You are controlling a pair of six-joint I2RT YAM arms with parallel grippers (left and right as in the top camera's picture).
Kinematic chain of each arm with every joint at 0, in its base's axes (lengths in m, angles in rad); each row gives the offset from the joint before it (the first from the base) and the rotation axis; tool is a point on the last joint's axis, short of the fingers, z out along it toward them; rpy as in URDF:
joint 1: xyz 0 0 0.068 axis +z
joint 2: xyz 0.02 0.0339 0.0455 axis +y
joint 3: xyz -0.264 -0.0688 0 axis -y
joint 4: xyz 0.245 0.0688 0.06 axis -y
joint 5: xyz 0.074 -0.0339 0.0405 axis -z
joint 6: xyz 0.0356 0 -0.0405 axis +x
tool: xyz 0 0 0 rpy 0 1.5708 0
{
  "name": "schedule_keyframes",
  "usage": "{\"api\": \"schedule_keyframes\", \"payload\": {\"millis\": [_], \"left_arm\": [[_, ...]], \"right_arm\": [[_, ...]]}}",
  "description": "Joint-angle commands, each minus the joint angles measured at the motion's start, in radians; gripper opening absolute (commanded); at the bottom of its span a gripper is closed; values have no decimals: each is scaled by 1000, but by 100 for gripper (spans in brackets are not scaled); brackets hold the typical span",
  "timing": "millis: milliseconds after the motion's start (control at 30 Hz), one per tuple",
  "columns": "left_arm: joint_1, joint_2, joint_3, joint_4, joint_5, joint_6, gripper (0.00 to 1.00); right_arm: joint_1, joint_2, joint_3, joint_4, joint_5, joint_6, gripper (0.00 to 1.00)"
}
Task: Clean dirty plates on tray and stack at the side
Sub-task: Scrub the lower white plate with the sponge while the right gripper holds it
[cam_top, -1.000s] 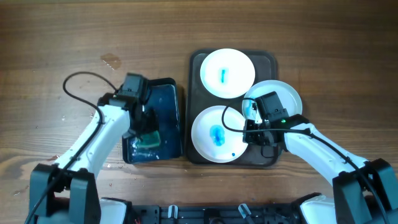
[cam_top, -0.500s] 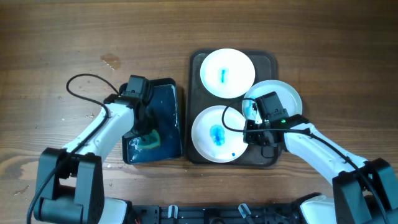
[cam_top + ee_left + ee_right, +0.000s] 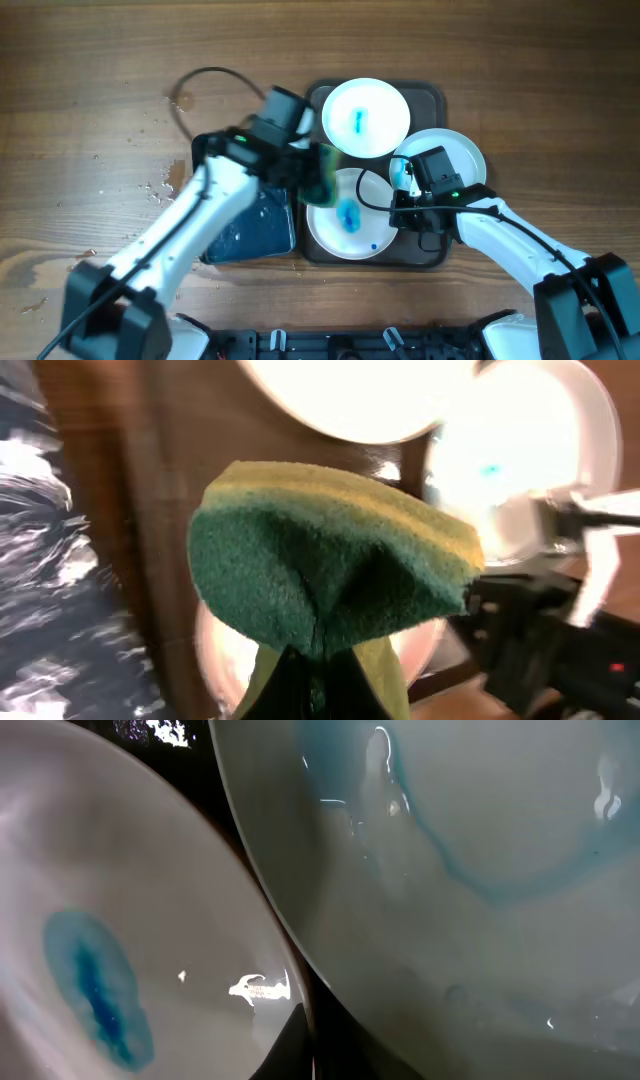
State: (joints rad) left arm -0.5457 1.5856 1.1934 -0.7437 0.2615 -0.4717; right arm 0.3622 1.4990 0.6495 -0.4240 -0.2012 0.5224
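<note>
The brown tray (image 3: pixel 316 100) holds two white plates with blue smears: the back plate (image 3: pixel 365 118) and the front plate (image 3: pixel 345 225). A third plate (image 3: pixel 455 150) leans over the tray's right rim; the right wrist view (image 3: pixel 480 870) shows a faint blue ring on it. My left gripper (image 3: pixel 318 175) is shut on a green sponge (image 3: pixel 322 170), held above the front plate's left edge; the sponge covers the middle of the left wrist view (image 3: pixel 330 570). My right gripper (image 3: pixel 402 200) is shut on the front plate's right rim (image 3: pixel 120 920), between the two plates.
The dark blue tray (image 3: pixel 250 225), wet inside, lies left of the brown tray. Water drops (image 3: pixel 160 182) dot the wood to its left. The left arm's cable (image 3: pixel 205 75) loops over the table behind it.
My left gripper lifted the sponge out of the blue tray and swung right to the brown tray's left side. The right arm and the plates have not moved.
</note>
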Motion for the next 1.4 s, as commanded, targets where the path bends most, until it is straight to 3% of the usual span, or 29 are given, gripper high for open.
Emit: {"api": "schedule_keyframes", "payload": {"millis": [0, 133, 200, 367, 500, 567, 667, 733, 967, 1200, 1367], "left_arm": [[-93, 148, 15, 93, 34, -148, 4], [-171, 337, 15, 209, 72, -218, 4], [-177, 372, 15, 183, 18, -217, 4], [-111, 355, 43, -72, -456, -162, 4], [-103, 356, 44, -92, -499, -109, 4], [-112, 356, 44, -82, -374, -108, 4], [-126, 359, 40, 25, 86, -48, 4], [-159, 361, 16, 151, 251, -64, 4], [-266, 385, -2, 283, 332, -113, 4], [-120, 366, -1, -22, -69, -108, 4], [-32, 262, -1, -109, -333, -66, 4]], "right_arm": [[3, 16, -5, 1, 22, 5, 4], [3, 16, -5, 0, 22, 5, 4], [3, 16, -5, 0, 21, 5, 4], [3, 16, -5, -2, 21, 5, 4], [3, 16, -5, -3, 21, 5, 4], [3, 16, -5, -3, 21, 5, 4], [3, 16, -5, -3, 21, 5, 4], [3, 16, -5, -3, 21, 16, 4], [3, 16, -5, -10, 21, 31, 4], [3, 16, -5, -21, 21, 30, 4], [3, 16, -5, -21, 21, 30, 4]]}}
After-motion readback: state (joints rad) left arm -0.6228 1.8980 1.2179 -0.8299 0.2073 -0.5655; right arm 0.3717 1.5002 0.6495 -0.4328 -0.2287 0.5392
